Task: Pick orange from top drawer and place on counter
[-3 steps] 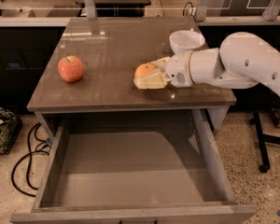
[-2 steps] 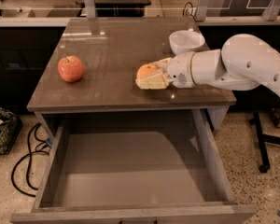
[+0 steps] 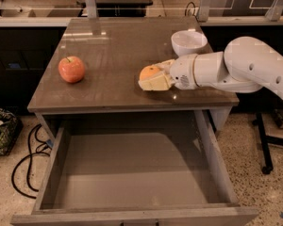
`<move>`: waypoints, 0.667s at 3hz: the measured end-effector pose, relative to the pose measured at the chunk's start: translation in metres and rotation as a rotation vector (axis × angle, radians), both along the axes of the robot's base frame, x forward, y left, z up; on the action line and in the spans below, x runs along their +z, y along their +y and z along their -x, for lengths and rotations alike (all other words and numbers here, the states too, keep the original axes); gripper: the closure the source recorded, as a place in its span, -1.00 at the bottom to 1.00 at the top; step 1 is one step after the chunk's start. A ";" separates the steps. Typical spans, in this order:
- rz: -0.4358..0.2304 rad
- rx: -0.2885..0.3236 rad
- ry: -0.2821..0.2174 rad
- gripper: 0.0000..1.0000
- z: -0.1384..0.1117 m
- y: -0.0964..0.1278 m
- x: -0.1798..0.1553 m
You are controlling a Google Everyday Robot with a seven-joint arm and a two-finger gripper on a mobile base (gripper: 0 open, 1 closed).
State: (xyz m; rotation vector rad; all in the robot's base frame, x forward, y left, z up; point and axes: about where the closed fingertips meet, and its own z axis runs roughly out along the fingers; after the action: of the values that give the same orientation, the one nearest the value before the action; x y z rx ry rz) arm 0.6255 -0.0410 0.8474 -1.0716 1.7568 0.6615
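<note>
The white arm (image 3: 236, 69) is reaching in from the right over the surface (image 3: 113, 46), and its gripper (image 3: 151, 76) has its pale fingers (image 3: 156, 83) closed on the orange (image 3: 148, 71), one finger in front and one behind. The orange is sitting low over the right front part of the surface; whether it is touching cannot be told. A red apple (image 3: 71, 68) is resting well apart on the left, and a white bowl (image 3: 188, 42) is standing just behind the arm. The top drawer (image 3: 132, 173) is standing pulled out below.
</note>
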 end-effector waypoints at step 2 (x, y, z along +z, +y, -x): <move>-0.005 -0.003 0.013 0.63 -0.003 0.003 -0.010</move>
State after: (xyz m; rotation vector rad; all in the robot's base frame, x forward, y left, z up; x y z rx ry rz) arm 0.6283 -0.0382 0.8373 -1.0635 1.7662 0.6722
